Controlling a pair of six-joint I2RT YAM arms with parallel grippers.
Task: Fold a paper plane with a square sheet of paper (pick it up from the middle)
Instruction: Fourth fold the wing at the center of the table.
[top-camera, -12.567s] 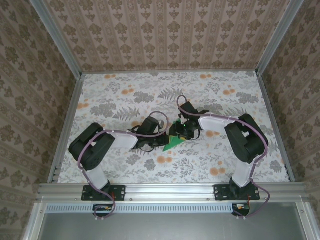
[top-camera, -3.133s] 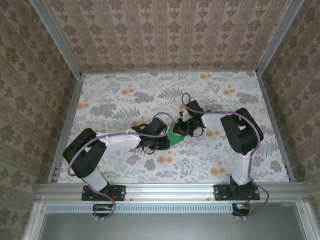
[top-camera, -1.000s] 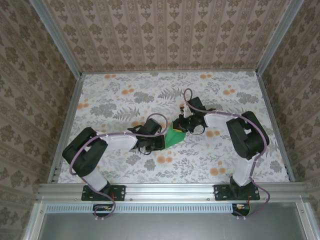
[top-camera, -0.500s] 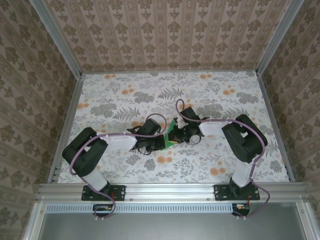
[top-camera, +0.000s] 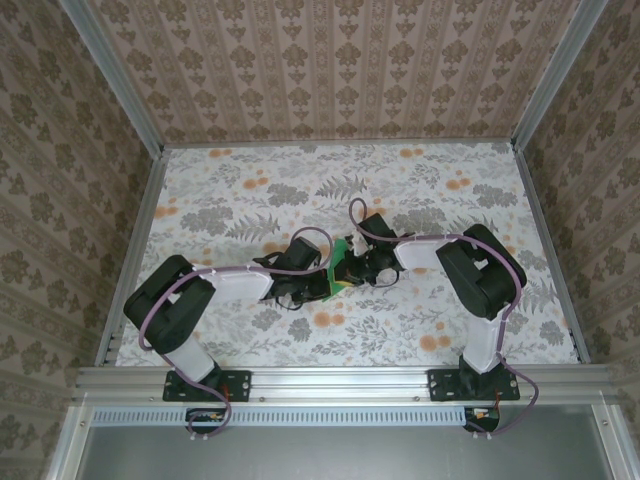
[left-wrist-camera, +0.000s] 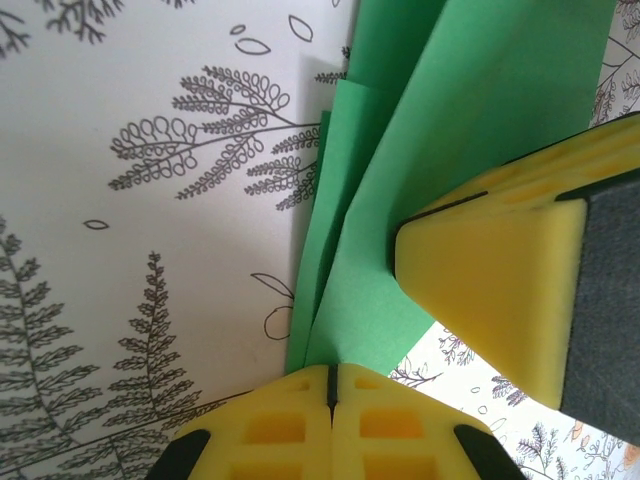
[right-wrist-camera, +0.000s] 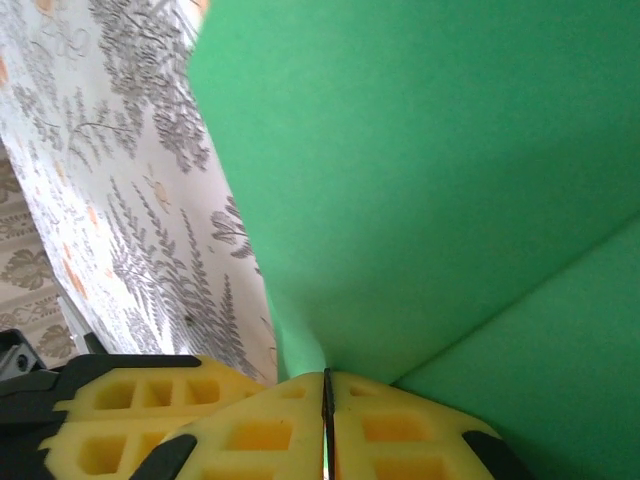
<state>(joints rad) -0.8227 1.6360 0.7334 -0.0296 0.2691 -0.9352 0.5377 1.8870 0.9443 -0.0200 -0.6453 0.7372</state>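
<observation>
Right gripper (right-wrist-camera: 325, 388) closing on green paper (right-wrist-camera: 430, 170)

Desk (top-camera: 250, 190): flat white cover printed with grey leaves and orange blooms. Fern print (left-wrist-camera: 215, 140) is sharp at upper left, left wrist view. Beige patterned wallpaper (top-camera: 330, 70) on three sides. Aluminium rail (top-camera: 340, 381) along the lower frame.

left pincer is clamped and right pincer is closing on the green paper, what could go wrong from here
1. Tearing: the left pincer is shut and the right pincer is closing on the green paper, close together. If the arms pull apart or twist, the thin sheet could rip.
2. Skewed crease: in the left wrist view the folded layers' edges sit staggered, so pressing now might lock in a crooked fold.
3. Collision: the pincers sit so near each other that a small move could knock them together.
</observation>
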